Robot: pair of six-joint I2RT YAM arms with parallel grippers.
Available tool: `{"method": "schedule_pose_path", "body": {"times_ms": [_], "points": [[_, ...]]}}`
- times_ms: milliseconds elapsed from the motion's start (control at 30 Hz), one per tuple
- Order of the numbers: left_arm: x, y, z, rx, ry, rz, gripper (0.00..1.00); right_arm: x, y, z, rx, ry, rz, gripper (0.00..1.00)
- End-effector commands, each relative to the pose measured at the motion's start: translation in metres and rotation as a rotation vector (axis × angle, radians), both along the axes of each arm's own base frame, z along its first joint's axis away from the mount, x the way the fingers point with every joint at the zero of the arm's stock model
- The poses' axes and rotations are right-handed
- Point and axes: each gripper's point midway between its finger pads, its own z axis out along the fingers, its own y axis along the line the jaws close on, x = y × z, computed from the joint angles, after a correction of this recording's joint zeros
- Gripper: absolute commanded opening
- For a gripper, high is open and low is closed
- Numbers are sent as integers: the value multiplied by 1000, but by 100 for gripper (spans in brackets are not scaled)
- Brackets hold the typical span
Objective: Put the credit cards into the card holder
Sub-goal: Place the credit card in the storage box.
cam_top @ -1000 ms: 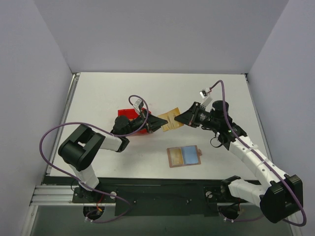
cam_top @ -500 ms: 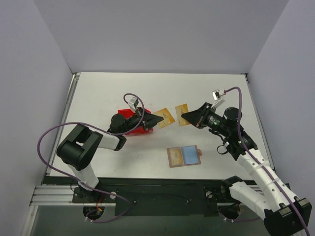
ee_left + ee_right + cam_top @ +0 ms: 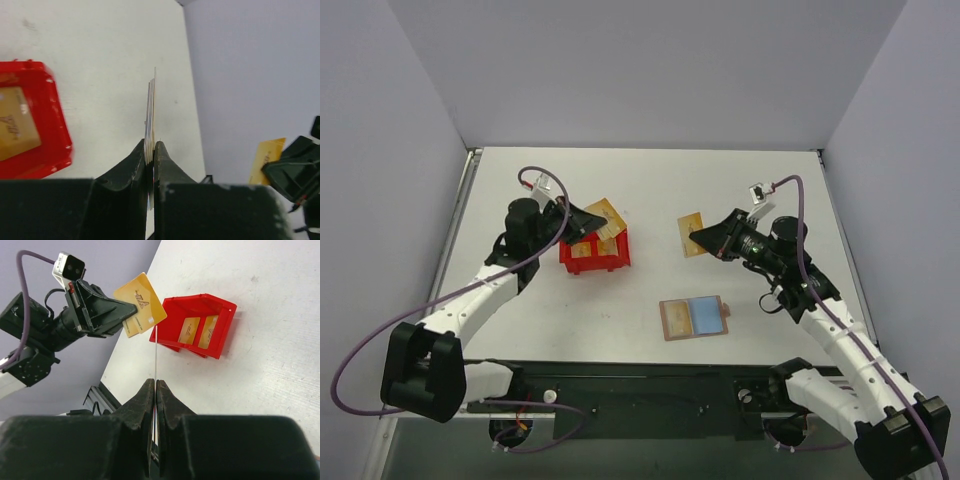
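Clamping credit cards (image 3: 605, 217) in both grippers
Left gripper (image 3: 588, 222) pinches a small stack near the red bin (image 3: 595, 268) (more lie inside); right gripper (image 3: 698, 238) squeezes a single card (image 3: 691, 234); card holder (image 3: 693, 318) lies open on the table (image 3: 770, 190).

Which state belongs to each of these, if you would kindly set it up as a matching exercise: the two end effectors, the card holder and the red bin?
Column one:
1. left end effector
2. right end effector
3. card holder
4. red bin

Column two:
A. lies open on the table
B. shut on a single card
C. has cards inside
D. shut on a stack of cards

Pairs: 1-D, 2-B, 3-A, 4-C
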Motion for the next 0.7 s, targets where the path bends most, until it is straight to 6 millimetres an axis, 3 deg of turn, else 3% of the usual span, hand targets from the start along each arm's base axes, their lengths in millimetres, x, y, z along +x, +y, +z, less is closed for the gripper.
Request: {"method": "schedule_pose_path", "body": {"times_ms": [0,333,667], "points": [[-5,37,-57,352,130,76,0,6,1,9,5,-41,4,0],[1,62,-104,541,197,128,0,9,5,3,0,-16,23,0],[17,74,-112,585,200,180,0,12,8,0,-9,-4,40,0]]}}
